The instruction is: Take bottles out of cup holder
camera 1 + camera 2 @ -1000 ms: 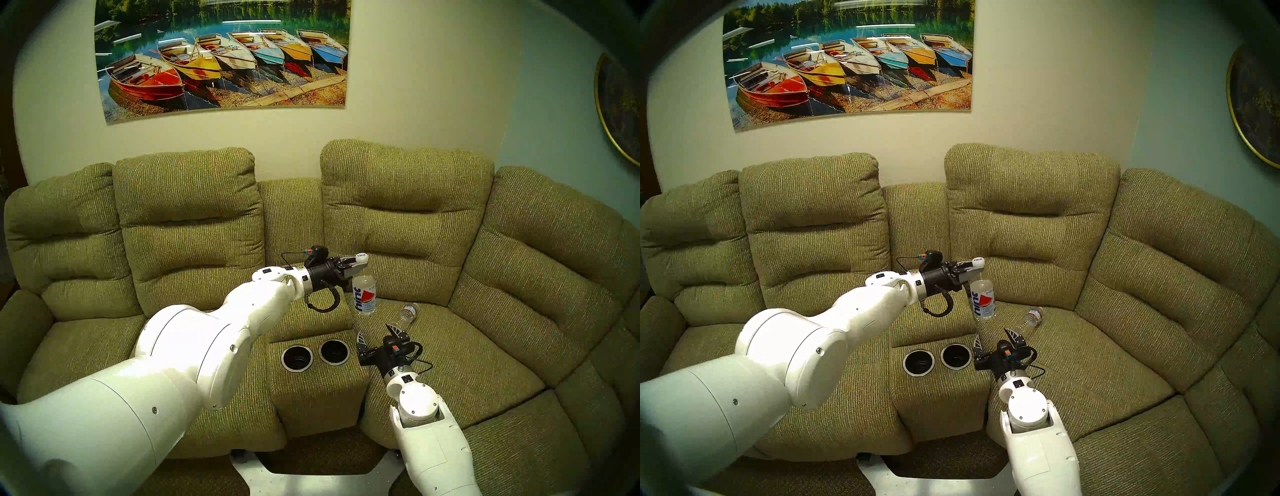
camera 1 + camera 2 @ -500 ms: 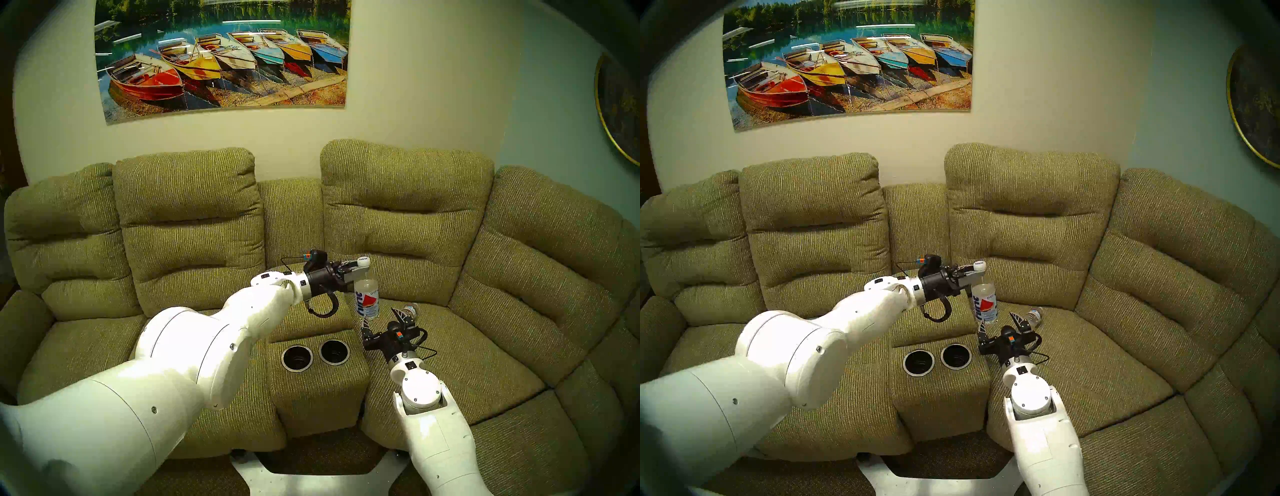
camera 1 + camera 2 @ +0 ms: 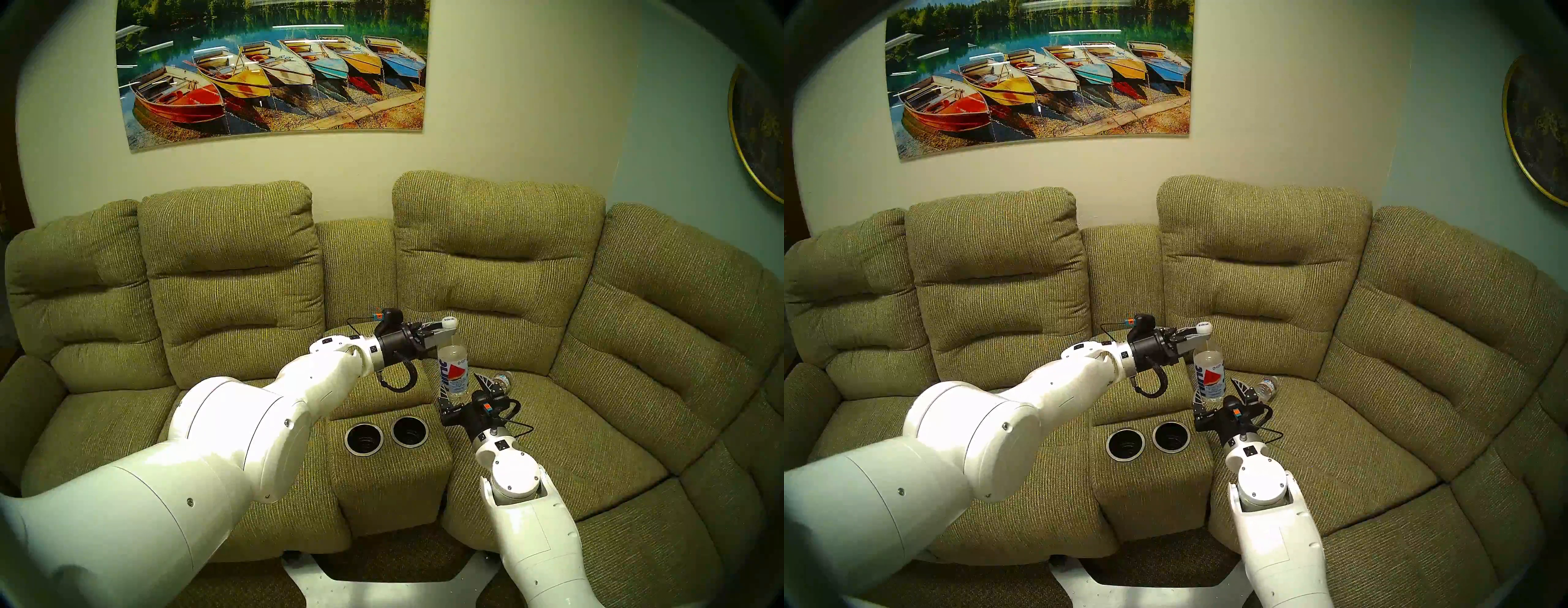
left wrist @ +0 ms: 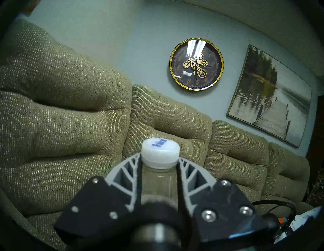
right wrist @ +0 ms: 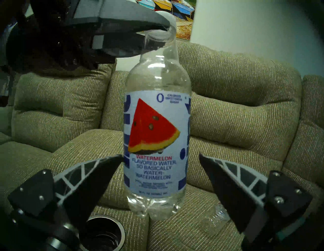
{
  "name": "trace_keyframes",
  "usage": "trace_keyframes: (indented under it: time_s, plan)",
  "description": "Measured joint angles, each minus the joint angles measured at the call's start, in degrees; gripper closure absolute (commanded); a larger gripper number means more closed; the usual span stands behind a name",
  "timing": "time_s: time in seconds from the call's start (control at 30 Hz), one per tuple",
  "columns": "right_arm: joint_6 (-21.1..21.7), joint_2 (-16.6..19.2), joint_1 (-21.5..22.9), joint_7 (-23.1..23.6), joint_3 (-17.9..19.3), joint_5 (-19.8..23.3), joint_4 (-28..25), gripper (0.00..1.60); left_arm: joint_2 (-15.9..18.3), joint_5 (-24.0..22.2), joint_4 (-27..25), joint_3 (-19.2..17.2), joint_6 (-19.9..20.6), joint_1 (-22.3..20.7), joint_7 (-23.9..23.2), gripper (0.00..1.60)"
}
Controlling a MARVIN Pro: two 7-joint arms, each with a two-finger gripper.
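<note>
Hint watermelon bottle (image 5: 155,140) hangs by its neck from the left gripper (image 3: 445,333), clamped.
It looks light and slick; right gripper (image 5: 158,177) gapes wide, so take the labelled middle.

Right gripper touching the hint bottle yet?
Apart. In the right wrist view the right gripper stands open, and sofa fabric shows between the right-hand fingertip and the hint bottle, which the left gripper holds by the neck.

Olive sofa (image 3: 551,429), crinkled bottle (image 3: 502,379) lying on its seat

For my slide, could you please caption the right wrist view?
Open right gripper faces the watermelon bottle hanging from the left gripper.
</note>
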Motion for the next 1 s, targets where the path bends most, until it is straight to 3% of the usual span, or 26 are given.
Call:
trace_keyframes:
  time_s: [0.43, 0.47, 0.5, 0.53, 0.57, 0.6, 0.63, 0.77, 0.8, 0.83, 0.87, 0.9, 1.0]
  plan:
    - [0.02, -0.05, 1.36, 1.43, -0.08, 0.46, 0.84, 0.00, -0.04, -0.81, 0.38, -1.79, 3.06, -0.02, -3.89, 1.60]
    - [0.02, -0.07, 1.48, 1.48, -0.08, 0.47, 0.98, 0.20, -0.05, -0.86, 0.38, -1.92, 3.23, -0.02, -4.22, 1.60]
    - [0.02, -0.08, 1.53, 1.50, -0.08, 0.47, 1.04, 0.20, -0.06, -0.88, 0.38, -1.99, 3.32, -0.01, -4.39, 1.60]
    - [0.03, -0.09, 1.59, 1.52, -0.08, 0.47, 1.10, 0.90, -0.06, -0.89, 0.38, -2.06, 3.41, -0.01, -4.56, 1.60]
    - [0.02, -0.11, 1.70, 1.55, -0.08, 0.47, 1.22, 1.09, -0.07, -0.92, 0.38, -2.17, 3.58, 0.00, -4.90, 1.60]
    - [0.02, -0.13, 1.77, 1.52, -0.07, 0.47, 1.27, 1.46, -0.07, -0.93, 0.38, -2.24, 3.66, 0.01, -5.06, 1.60]
    - [0.02, -0.13, 1.81, 1.52, -0.08, 0.47, 1.33, 1.59, -0.07, -0.94, 0.38, -2.29, 3.71, 0.01, -5.19, 1.60]
    - [0.01, -0.16, 1.96, 1.20, -0.05, 0.41, 1.43, 1.60, -0.07, -0.92, 0.39, -2.45, 3.80, 0.05, -5.46, 1.60]
    - [0.01, -0.16, 1.97, 1.10, -0.05, 0.38, 1.44, 1.60, -0.07, -0.89, 0.39, -2.46, 3.80, 0.05, -5.46, 1.47]
    - [0.00, -0.16, 1.97, 0.96, -0.05, 0.35, 1.46, 1.60, -0.07, -0.84, 0.39, -2.46, 3.73, 0.06, -5.46, 1.18]
    - [0.00, -0.16, 1.97, 0.92, -0.04, 0.34, 1.47, 1.60, -0.07, -0.83, 0.39, -2.46, 3.67, 0.06, -5.46, 0.24]
    - [0.00, -0.16, 1.97, 0.85, -0.04, 0.32, 1.47, 1.60, -0.07, -0.79, 0.39, -2.46, 3.54, 0.06, -5.45, 0.00]
    - [-0.01, -0.17, 1.95, 0.58, 0.03, 0.29, 1.48, 1.60, -0.08, -0.55, 0.30, -2.28, 2.58, 0.09, -5.18, 0.00]
